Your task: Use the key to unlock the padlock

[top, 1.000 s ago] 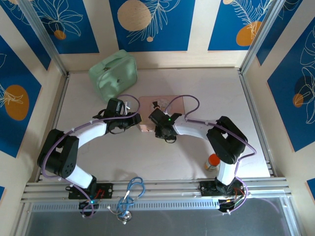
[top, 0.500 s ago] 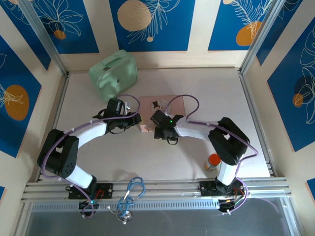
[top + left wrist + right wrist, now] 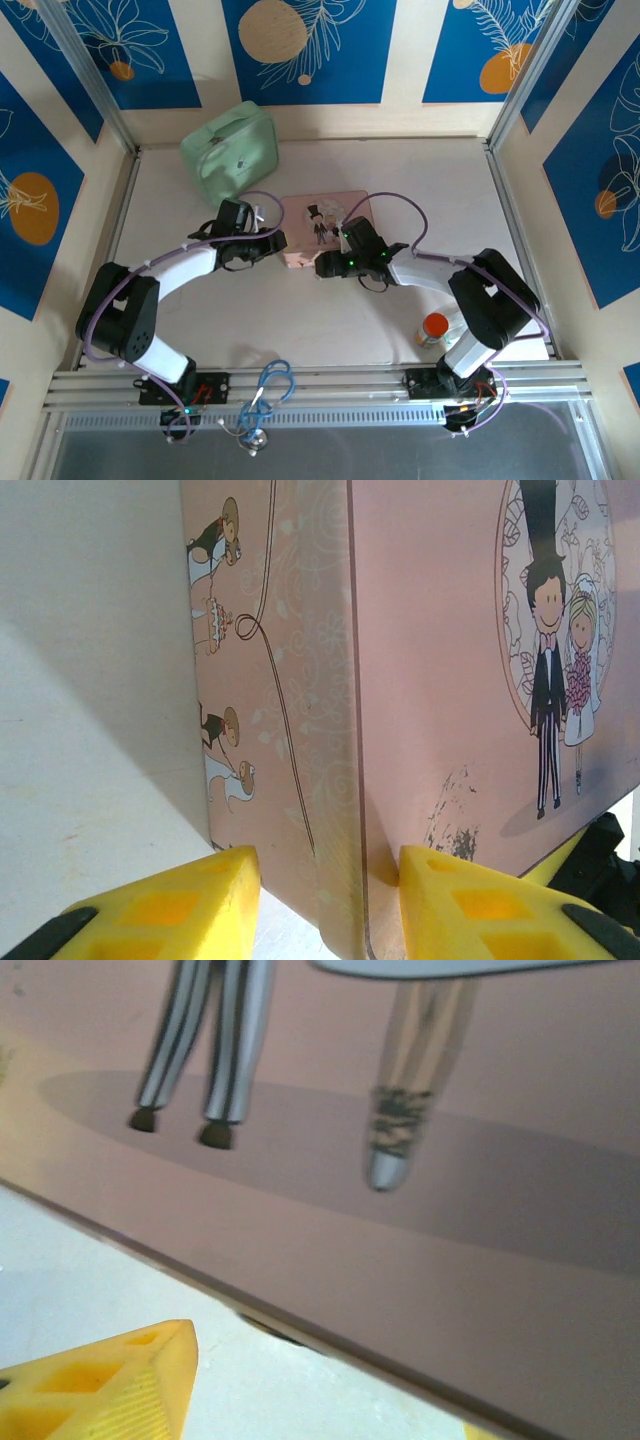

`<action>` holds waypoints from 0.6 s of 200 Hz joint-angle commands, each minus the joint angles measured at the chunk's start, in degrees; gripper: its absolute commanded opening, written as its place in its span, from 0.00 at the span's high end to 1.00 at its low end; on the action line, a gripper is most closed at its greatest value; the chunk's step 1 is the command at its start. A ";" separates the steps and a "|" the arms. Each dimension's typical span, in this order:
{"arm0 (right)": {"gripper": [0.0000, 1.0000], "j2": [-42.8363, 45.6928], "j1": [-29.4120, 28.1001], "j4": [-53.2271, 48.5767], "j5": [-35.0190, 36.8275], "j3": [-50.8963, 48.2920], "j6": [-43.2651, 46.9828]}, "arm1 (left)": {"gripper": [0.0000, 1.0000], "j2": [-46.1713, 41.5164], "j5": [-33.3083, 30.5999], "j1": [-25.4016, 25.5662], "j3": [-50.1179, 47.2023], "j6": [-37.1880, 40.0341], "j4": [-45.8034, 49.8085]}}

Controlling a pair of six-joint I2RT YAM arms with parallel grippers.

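The pink picture tin (image 3: 328, 212) is held up over the middle of the table. My left gripper (image 3: 281, 246) reaches it from the left. In the left wrist view its yellow fingers (image 3: 460, 900) straddle the corner of the tin (image 3: 450, 680), one on the lid and one by the side wall, shut on it. My right gripper (image 3: 322, 266) is at the tin's near edge and points left. Its jaws (image 3: 300, 1415) stand wide open at the edge of the tin (image 3: 400, 1250), one finger partly under it. The padlock and the key are hidden.
A mint-green case (image 3: 232, 150) stands at the back left. An orange-capped bottle (image 3: 433, 328) sits by the right arm's base. A stethoscope lies on the front rail. A small dark shape (image 3: 268, 1328) shows under the tin's edge.
The right arm swung its elbow out to the right, and its gripper turned and opened wider at the tin's near edge, now pointing left. The left arm has not moved.
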State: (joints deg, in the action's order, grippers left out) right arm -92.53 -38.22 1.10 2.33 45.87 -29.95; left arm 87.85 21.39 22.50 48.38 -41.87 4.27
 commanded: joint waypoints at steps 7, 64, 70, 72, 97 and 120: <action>0.33 -1.64 0.54 4.51 -5.30 -1.22 1.58 | 0.60 -0.29 -1.77 -0.88 1.28 1.70 3.51; 0.38 -4.29 0.35 3.24 -4.40 -0.26 0.90 | 0.61 -0.14 -1.57 -0.88 1.10 1.79 3.37; 0.40 -4.10 0.25 3.02 -4.20 -0.25 0.74 | 0.61 -0.14 -1.55 -0.88 1.02 1.77 3.22; 0.41 -4.03 0.21 2.96 -4.07 -0.19 0.66 | 0.61 -0.14 -1.58 -0.88 1.02 1.78 3.25; 0.49 -3.62 -0.27 2.59 -3.01 -0.32 -0.45 | 0.61 0.03 -1.48 -0.88 0.84 1.70 2.89; 0.59 -3.65 -0.97 1.33 -1.91 0.22 -0.80 | 0.62 0.04 -1.35 -0.84 0.75 1.66 2.75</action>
State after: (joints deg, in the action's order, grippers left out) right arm -96.40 -38.30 4.64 -0.21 45.25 -30.11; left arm 87.85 21.39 22.50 48.62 -41.52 4.93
